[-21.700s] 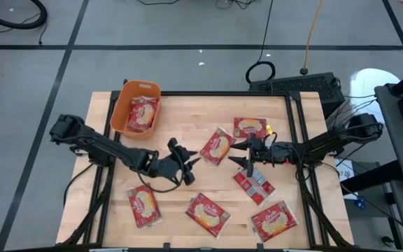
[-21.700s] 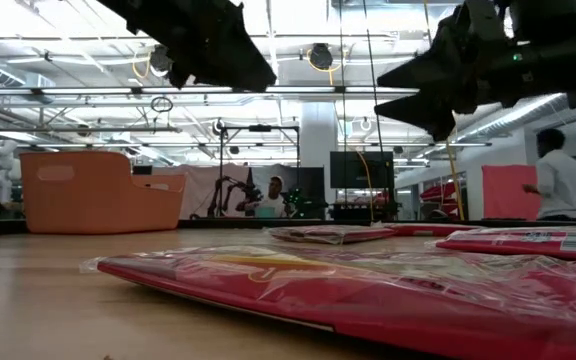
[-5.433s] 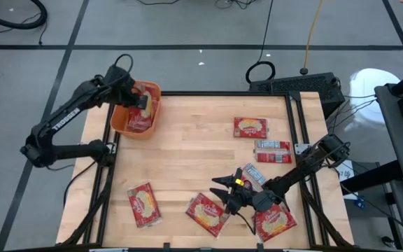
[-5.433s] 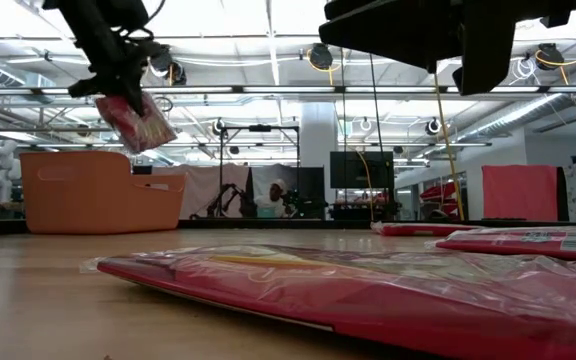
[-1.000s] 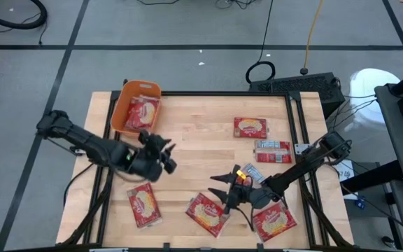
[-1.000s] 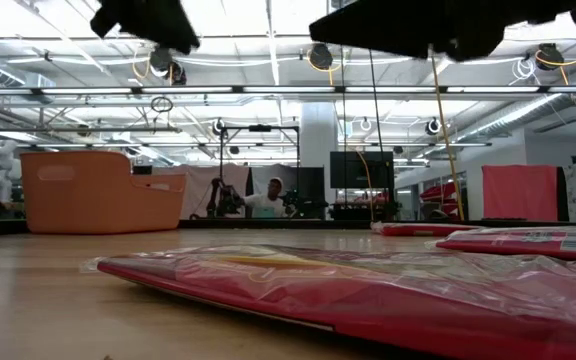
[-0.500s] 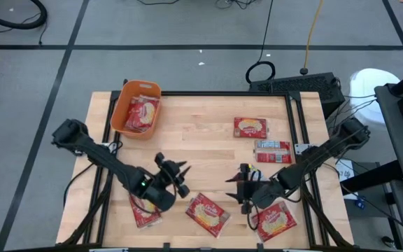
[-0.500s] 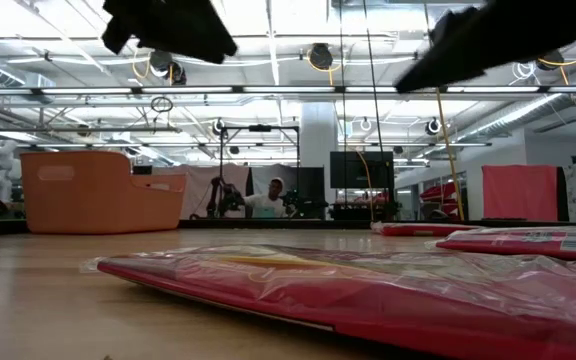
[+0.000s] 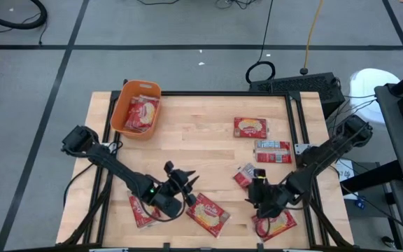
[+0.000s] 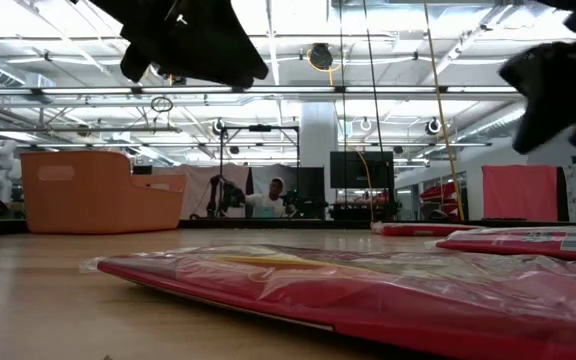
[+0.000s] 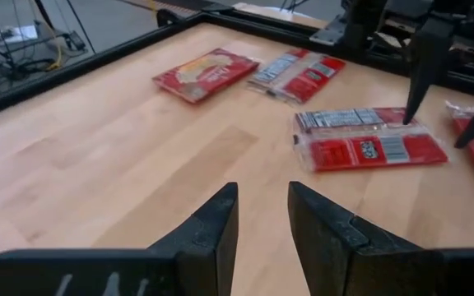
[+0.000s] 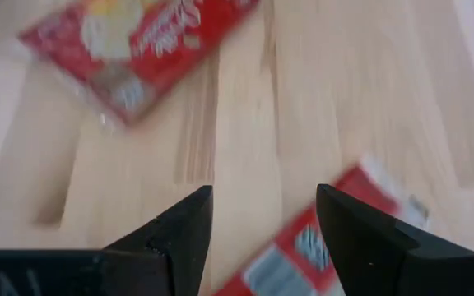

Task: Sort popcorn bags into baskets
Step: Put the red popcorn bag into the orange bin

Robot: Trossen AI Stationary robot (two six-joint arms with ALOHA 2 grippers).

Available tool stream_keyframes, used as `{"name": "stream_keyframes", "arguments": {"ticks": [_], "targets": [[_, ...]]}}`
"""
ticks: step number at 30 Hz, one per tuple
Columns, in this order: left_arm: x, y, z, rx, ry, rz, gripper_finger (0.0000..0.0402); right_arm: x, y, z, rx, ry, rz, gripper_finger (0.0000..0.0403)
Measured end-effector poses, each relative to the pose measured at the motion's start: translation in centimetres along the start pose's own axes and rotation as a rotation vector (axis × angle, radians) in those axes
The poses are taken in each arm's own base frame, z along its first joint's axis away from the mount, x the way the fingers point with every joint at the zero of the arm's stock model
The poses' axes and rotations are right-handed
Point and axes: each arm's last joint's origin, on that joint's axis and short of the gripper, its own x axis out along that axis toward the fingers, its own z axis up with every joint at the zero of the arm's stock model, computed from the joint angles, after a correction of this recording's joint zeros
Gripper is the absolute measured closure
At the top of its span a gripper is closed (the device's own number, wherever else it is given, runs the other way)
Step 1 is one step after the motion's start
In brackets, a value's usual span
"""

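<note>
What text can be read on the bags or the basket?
None legibly.
Bags, high view: print on the red faces too small to read.
Silver-and-red bag, left wrist view: white label panel and barcode-like block visible, characters blurred.
Bags in right wrist view: motion-blurred, unreadable.
Basket: no visible label.
Left hand and right hand: partial white lettering, cut off and unreadable.

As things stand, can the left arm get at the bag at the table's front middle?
Probably yes. The left gripper hangs open right beside that bag, and nothing lies between them.
</note>
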Motion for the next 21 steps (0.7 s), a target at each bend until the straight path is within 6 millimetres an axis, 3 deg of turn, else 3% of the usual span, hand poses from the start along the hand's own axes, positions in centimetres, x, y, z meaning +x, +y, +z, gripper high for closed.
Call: {"name": "stream_keyframes", "arguments": {"ticks": [11,21], "targets": [[-0.2,-0.3,0.1,0.000,-0.011,-0.020,0.0289,-1.7,1.7,-3.1,-0.114,0.164,0.051,0.0204],[-0.2,-0.3,0.1,-0.009,-0.011,-0.020,0.0289,-2.9,1.9,-5.3,-0.135,0.262,-0.008,0.0225]]}}
